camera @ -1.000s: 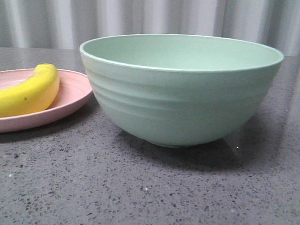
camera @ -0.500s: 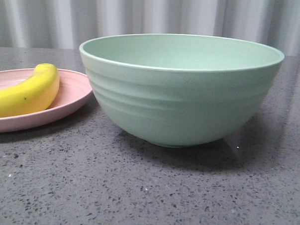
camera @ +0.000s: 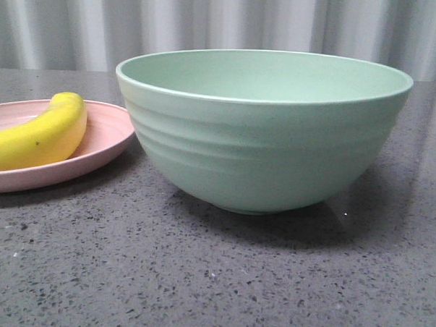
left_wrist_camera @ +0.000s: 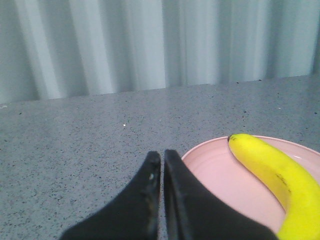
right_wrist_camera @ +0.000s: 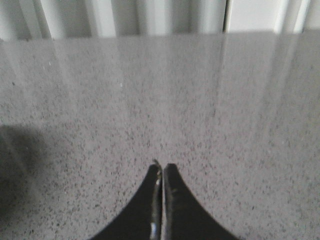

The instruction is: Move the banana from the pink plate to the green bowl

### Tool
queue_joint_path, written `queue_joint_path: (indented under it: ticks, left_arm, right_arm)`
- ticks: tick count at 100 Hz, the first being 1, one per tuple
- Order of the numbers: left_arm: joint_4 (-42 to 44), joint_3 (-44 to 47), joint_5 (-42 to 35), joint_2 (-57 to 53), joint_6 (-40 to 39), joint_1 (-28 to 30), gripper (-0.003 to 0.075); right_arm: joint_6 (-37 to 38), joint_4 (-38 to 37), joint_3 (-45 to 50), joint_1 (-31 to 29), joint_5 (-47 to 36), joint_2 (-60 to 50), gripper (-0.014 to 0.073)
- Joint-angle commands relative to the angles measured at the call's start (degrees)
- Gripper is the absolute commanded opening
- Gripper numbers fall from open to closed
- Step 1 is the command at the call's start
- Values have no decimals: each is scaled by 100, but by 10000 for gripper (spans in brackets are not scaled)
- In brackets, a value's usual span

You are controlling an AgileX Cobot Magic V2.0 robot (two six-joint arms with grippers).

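Nothing moved | banana [camera: 38, 135] on pink plate [camera: 103, 140] | left tool [left_wrist_camera: 162, 159] closed, wrist-only

- Left gripper [left_wrist_camera: 161, 159]: seen only in the left wrist view; its two black jaws are pressing together tip to tip, with only a thin dark seam showing between them, and nothing is lying between them.
- The left jaws are tapering to a narrow point and widening toward the wrist, where they are running out of view.
- Right gripper [right_wrist_camera: 161, 169]: seen only in the right wrist view; its black jaws are likewise meeting along a thin seam, gripping nothing.
- Neither arm is appearing in the front view; the wrists and upper links are lying outside every view.
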Motion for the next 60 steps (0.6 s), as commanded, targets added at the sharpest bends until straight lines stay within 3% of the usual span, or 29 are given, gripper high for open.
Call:
queue_joint_path:
  ticks: [1,20,25,42,49,60]
  left_arm:
    - [-91,-269,-701,457,-40,5,-20]
    - [-100,-269,-1220,1060,-40,5,7]
    - [-100,-269,-1333,1178,-40,5,64]
    - [-114,-269,-1871,1506,-40,5,364]
    - [-114,-315,-1960,1628,-40,5,386]
    - [-114,-655,-1353,1906,-40,-110,386]
  right_arm:
    - [-24,70,-443,-43,-75,542,-64]
    - [-24,164,-519,-43,-217,1114,-64]
    - [-24,242,-519,-43,-229,1181,-64]
    - [-24,299,-519,-43,-265,1220,-64]
    - [-24,299,-519,-43,-265,1220,-64]
    - [-24,312,-519,-43,-265,1220,-64]
